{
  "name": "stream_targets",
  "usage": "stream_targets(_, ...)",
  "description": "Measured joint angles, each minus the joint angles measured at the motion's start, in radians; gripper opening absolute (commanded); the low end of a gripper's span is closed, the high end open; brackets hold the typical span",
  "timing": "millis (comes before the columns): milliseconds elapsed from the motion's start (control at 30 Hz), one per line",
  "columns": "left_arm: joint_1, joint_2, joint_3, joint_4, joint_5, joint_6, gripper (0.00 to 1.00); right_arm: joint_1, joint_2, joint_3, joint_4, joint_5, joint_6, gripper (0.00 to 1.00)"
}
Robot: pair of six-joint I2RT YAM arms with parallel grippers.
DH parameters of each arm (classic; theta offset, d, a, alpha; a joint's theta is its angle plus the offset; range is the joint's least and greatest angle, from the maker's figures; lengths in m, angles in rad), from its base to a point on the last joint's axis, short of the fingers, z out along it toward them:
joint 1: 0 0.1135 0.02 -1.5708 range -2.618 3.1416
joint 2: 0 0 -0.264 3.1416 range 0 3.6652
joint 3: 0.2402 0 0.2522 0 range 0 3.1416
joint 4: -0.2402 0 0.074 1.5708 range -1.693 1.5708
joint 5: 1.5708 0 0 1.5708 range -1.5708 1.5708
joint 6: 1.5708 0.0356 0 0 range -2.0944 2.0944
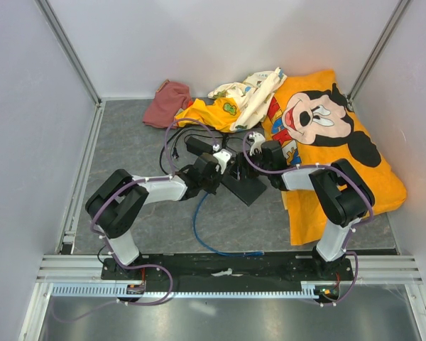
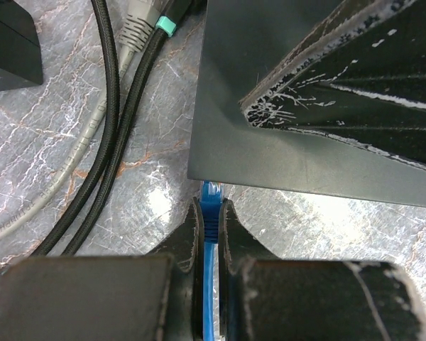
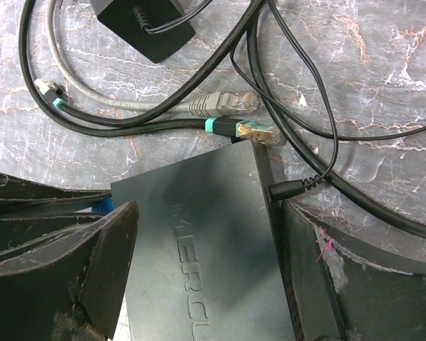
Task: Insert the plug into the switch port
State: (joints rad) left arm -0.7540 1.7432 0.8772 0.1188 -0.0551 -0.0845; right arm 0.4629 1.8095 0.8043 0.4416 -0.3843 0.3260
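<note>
Snugly between left jaws (against switch (image 2: 227,106)): plug (image 2: 210,197)

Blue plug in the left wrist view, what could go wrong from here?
1. The plug, pinched in the left gripper, meets the switch at its edge, but no port shows; if misaligned, pushing could jam or bend it.
2. The right gripper seems to brace the switch by its sides; a hard push might slide it.
3. The grey cable and black braided cable lie close and might snag.
</note>
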Motion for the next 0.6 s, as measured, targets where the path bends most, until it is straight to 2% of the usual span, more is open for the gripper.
stream_targets(267, -0.011, -0.008, -0.028, 0.038, 0.015, -0.001, 0.03, 0.002, -0.043, -0.016, -0.064, 0.039, -0.020, 0.89)
stream_targets(467, -0.036, -0.052, -0.099, 0.088, 0.061, -0.009, 0.11, 0.029, -0.116, -0.035, -0.191, 0.088, -0.019, 0.94)
stream_targets(533, -0.040, -0.066, -0.117, 0.093, 0.069, -0.014, 0.18, 0.041, -0.131, -0.036, -0.224, 0.102, -0.018, 0.96)
stream_targets(567, -0.040, -0.073, -0.123, 0.095, 0.076, -0.018, 0.26, 0.047, -0.139, -0.036, -0.241, 0.113, -0.018, 0.96)
stream_targets(600, -0.040, -0.078, -0.128, 0.097, 0.081, -0.021, 0.45, 0.052, -0.144, -0.036, -0.253, 0.122, -0.018, 0.97)
